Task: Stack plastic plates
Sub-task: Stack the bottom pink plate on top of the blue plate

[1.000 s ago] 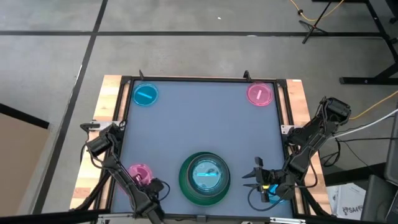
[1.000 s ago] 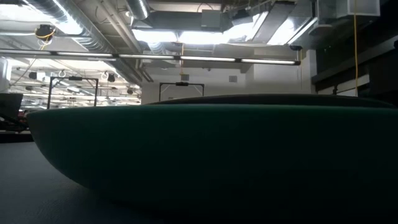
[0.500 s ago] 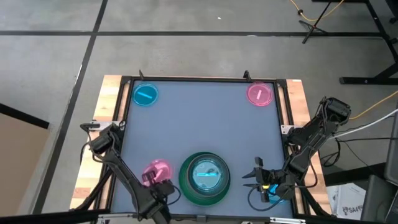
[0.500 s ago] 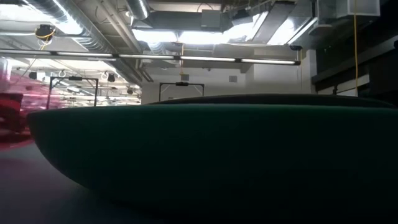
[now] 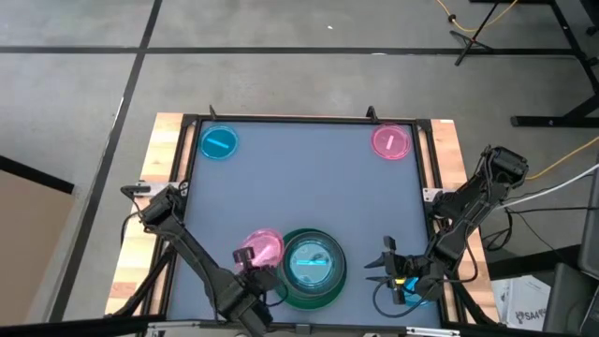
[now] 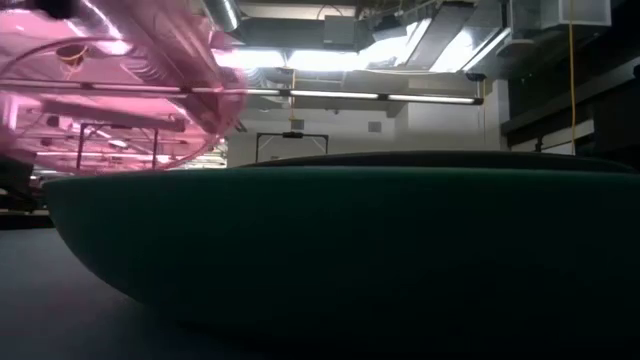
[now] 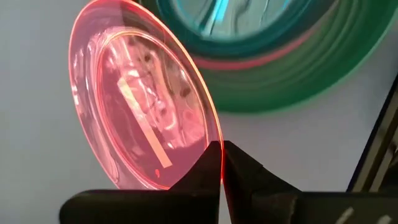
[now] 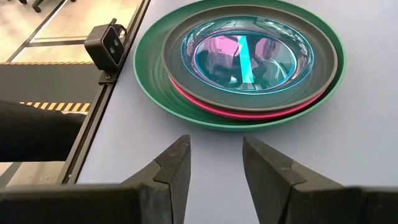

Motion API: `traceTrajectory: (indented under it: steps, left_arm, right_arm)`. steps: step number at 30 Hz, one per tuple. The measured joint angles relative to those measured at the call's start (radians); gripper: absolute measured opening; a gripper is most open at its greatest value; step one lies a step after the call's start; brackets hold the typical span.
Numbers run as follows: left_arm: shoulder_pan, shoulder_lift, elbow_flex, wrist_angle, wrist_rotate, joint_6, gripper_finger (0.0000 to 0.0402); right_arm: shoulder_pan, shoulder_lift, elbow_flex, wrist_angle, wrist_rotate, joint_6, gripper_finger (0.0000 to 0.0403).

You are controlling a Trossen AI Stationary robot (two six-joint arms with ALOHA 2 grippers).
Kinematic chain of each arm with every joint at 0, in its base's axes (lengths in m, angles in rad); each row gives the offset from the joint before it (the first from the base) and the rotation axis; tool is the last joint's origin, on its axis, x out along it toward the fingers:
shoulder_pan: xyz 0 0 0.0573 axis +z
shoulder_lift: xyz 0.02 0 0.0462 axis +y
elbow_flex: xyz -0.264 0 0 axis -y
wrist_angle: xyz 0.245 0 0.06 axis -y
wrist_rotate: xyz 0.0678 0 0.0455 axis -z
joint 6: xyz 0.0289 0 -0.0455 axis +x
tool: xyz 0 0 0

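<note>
One small translucent pink striped plate [image 5: 263, 249], pinched at its rim by left gripper [image 7: 222, 163], hung tilted at 9 o'clock of green-grey-blue stack [image 5: 308, 266], prob. for clearance; right gripper [image 8: 214, 163] spread, idle at 3 o'clock.

The held pink plate [image 7: 140, 102] is glossy translucent plastic, the table [image 5: 309, 192] matt, its side boards [image 5: 161, 154] bare wood.

The plate stack [image 5: 309, 269] sits at the near edge of the counter [image 5: 309, 197], about midway along it. A small plate [image 5: 263, 249], clamped in the left gripper [image 5: 251, 284], hangs just left of the stack, overlapping its rim. The right gripper [image 5: 382, 268] waits to the stack's right. Two more small plates lie at the far corners, one left [image 5: 219, 143], one right [image 5: 390, 142].
</note>
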Motion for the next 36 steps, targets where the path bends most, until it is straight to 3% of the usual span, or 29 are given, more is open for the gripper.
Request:
traceTrajectory:
  steps: [5,12,20,36]
  left_arm:
    - [0.021,0.000,0.042,0.056,-0.072,0.113,0.0000]
    - [0.055,0.000,0.045,0.262,-0.130,0.324,0.0000]
    - [0.071,0.000,0.039,0.449,-0.200,0.467,0.0000]
    - [0.100,0.027,-0.098,0.599,-0.057,0.475,0.0000]
  right_arm:
    - [0.000,0.000,0.000,0.000,0.001,0.000,0.0136]
    - [0.000,0.000,0.000,-0.002,0.024,0.000,0.0136]
    - [0.000,0.000,0.000,-0.006,0.046,-0.001,0.0136]
    - [0.000,0.000,0.000,-0.008,0.061,-0.002,0.0136]
